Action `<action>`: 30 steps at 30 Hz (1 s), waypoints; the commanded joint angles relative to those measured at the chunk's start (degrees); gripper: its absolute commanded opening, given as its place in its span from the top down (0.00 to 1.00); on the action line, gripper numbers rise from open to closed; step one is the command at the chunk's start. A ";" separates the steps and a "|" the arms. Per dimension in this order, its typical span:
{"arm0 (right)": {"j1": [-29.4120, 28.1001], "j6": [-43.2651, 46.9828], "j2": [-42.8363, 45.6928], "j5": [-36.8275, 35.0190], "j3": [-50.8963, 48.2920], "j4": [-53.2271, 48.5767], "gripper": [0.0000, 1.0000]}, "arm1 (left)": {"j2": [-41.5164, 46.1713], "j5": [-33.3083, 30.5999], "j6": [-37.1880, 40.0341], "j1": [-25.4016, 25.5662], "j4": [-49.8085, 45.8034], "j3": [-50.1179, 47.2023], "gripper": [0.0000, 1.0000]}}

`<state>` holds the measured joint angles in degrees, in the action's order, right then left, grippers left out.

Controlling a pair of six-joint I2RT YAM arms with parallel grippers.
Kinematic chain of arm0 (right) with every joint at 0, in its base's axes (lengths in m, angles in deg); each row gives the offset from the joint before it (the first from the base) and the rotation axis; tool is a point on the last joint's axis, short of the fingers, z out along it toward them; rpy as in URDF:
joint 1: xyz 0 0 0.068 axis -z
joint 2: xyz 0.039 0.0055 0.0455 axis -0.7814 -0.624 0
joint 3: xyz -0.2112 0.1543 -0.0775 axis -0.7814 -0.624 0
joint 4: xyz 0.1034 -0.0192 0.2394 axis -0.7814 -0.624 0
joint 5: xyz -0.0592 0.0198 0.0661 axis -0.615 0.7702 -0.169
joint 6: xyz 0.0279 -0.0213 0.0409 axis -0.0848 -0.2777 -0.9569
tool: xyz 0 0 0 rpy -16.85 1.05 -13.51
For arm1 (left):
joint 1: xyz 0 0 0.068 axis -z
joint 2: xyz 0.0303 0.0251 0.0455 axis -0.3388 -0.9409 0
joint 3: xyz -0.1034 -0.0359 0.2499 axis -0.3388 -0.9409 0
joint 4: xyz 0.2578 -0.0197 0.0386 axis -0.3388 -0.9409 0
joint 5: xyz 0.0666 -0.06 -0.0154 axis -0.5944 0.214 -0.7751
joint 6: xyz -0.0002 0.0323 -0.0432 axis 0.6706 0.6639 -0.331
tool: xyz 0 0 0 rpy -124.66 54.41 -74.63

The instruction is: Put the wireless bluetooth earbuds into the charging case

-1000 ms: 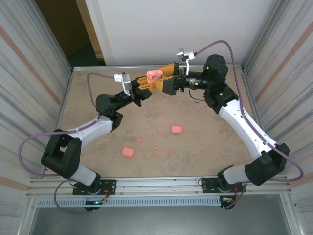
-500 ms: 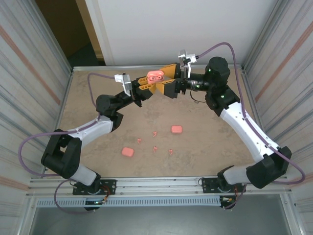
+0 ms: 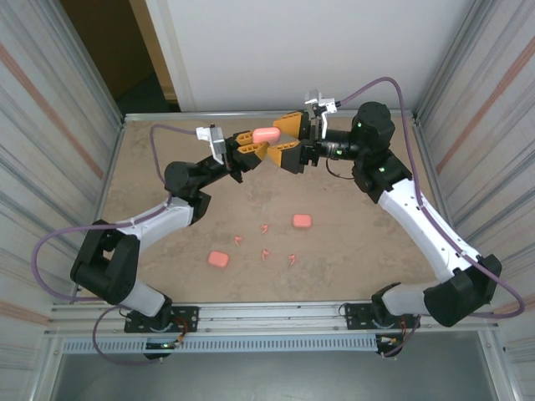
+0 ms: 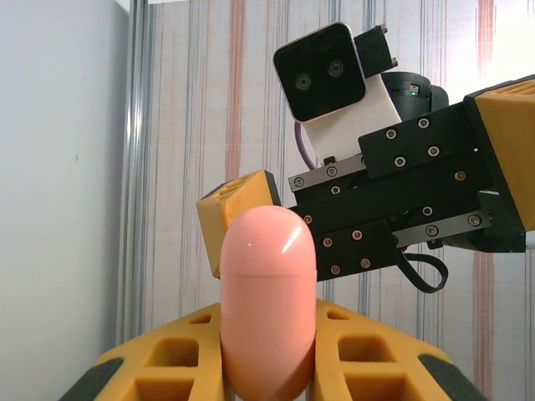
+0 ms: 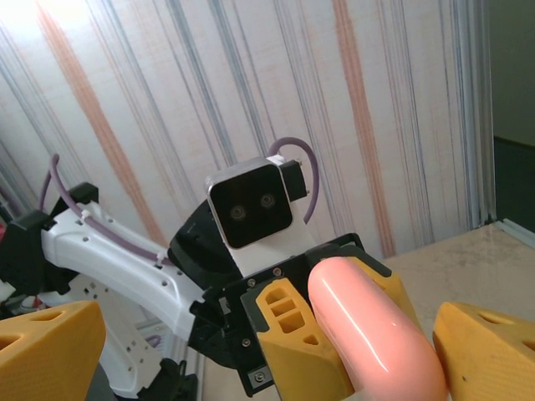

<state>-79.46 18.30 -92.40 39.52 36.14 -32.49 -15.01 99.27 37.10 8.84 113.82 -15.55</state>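
A rounded pink charging case [image 3: 267, 134] is held up in the air over the back of the table, lid closed. My left gripper [image 3: 257, 144] is shut on its lower half; in the left wrist view the case [image 4: 267, 292] stands upright between the yellow fingers [image 4: 167, 368]. My right gripper [image 3: 288, 140] is open, and its jaws straddle the case's free end without touching it. In the right wrist view the case [image 5: 376, 330] sits between my wide-apart fingertips [image 5: 50, 347]. Several tiny pink earbuds [image 3: 265, 226] lie loose on the table in front.
Two more pink cases lie on the table, one at centre right [image 3: 302, 220] and one nearer the front left [image 3: 218, 259]. Striped walls close in the table [image 3: 359, 242] on both sides and a white panel stands at the back.
My right gripper has barely moved, and its open jaws still flank the held case. The two dark hollows seen on the case before no longer show. The left arm has stayed put.
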 commanded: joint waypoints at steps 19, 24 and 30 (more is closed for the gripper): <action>2.85 2.36 5.83 -10.93 -4.63 -4.38 0.01 | 3.27 -3.41 2.03 -0.30 -1.66 -1.62 1.00; 4.97 0.98 7.89 -14.35 -8.63 -3.71 0.01 | 5.10 -4.30 2.93 -1.58 -4.85 -3.02 1.00; 7.04 0.89 9.05 -18.34 -11.00 -6.66 0.01 | 8.31 -5.68 4.41 -4.16 -14.31 -4.55 1.00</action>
<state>-73.26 20.20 -85.41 24.44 25.91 -38.04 -9.88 95.18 39.46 5.76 104.25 -19.33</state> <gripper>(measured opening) 0.991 0.214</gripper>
